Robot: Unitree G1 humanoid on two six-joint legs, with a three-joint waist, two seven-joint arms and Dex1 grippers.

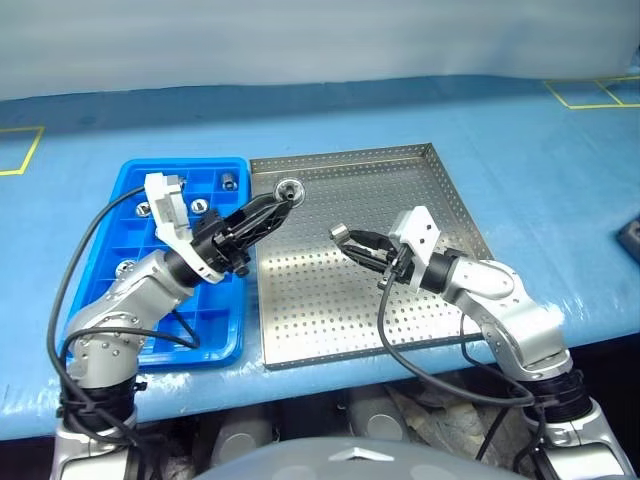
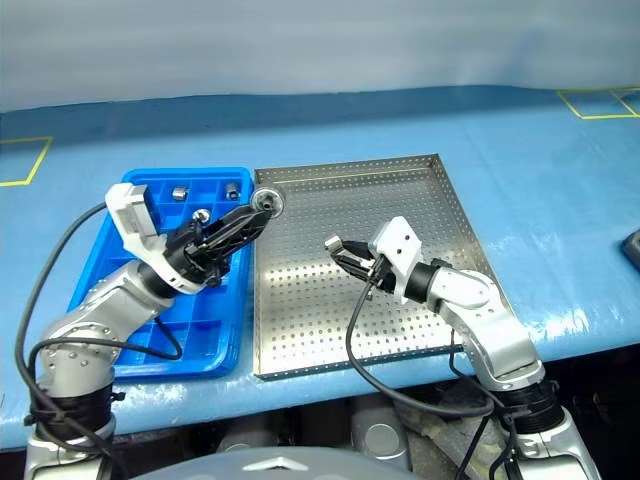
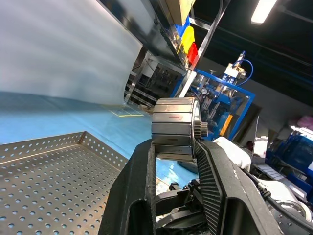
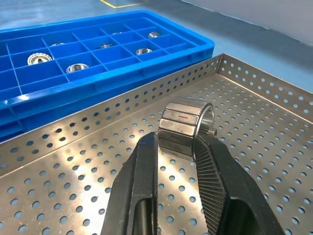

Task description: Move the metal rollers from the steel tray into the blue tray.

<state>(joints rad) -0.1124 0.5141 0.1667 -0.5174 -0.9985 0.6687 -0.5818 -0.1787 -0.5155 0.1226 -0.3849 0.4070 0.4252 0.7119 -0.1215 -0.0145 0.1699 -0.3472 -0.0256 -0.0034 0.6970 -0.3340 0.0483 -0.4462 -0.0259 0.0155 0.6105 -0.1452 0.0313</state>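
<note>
Your left gripper (image 1: 283,201) is clamped nearly closed on one of the metal rollers (image 3: 174,128), held well above the left part of the steel tray (image 1: 440,170). In the left wrist view the roller sits upright between the black fingers (image 3: 134,191), faceted side out, its axis running across from pad to pad, with a small stub poking out toward one finger.

Your right gripper (image 1: 340,236) is pinched tight on a second roller (image 4: 185,127) (same faceted look), hovering over the middle of the steel tray's perforated floor. Its bore lies roughly level, facing sideways across the jaws.

Several more rollers (image 4: 77,67) already sit singly in compartments of the blue tray.

Each held roller carries a thin red mark on one facet; it is too small to read.
</note>
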